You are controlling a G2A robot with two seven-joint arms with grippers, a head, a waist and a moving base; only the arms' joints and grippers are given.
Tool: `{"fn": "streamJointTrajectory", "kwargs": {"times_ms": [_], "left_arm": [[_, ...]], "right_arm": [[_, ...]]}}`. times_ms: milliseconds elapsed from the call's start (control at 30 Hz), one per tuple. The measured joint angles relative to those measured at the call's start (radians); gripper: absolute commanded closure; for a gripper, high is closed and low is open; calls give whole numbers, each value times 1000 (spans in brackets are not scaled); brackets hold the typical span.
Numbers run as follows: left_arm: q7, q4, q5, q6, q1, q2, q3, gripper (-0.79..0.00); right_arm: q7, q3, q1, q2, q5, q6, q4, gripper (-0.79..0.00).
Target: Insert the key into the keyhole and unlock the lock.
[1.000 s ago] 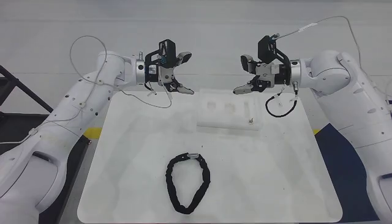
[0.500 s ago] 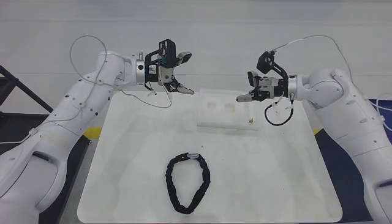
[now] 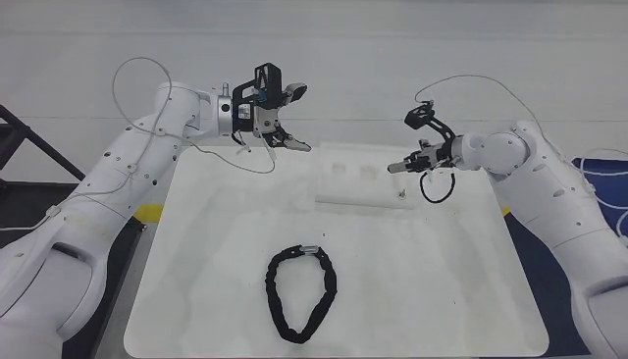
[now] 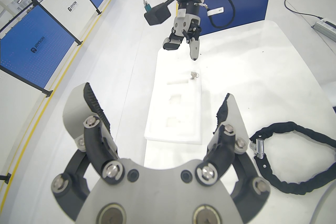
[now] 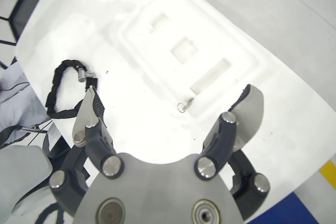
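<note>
Your right tool (image 5: pixel 169 88) hangs over the right end of the white foam tray (image 3: pixel 339 200), fingers spread apart and gripping nothing. The key (image 5: pixel 185 104) lies on the tray just beside the long recess, well below that tool and not touched by it. Your left tool (image 4: pixel 157 91) sits above the far left edge of the tabletop (image 3: pixel 442 290), its fingers also spread wide, with nothing between them. The black chain lock (image 3: pixel 299 293) lies in a closed loop on the tabletop nearer the robot. It is well apart from the tray, and its metal cylinder (image 3: pixel 309 250) is on the side of the loop toward the tray.
</note>
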Motion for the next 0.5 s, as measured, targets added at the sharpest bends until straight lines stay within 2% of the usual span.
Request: {"fn": "streamJointTrajectory", "kwargs": {"times_ms": [233, 367, 500], "left_arm": [[0, 0, 0, 0, 0, 0, 0, -785], [0, 0, 0, 0, 0, 0, 0, -785], [0, 0, 0, 0, 0, 0, 0, -785]], "right_arm": [[56, -29, -7, -26, -8, 201, 7, -785], [78, -48, -19, -42, -10, 253, 23, -785], [85, -58, -29, -59, 14, 260, 63, -785]]}}
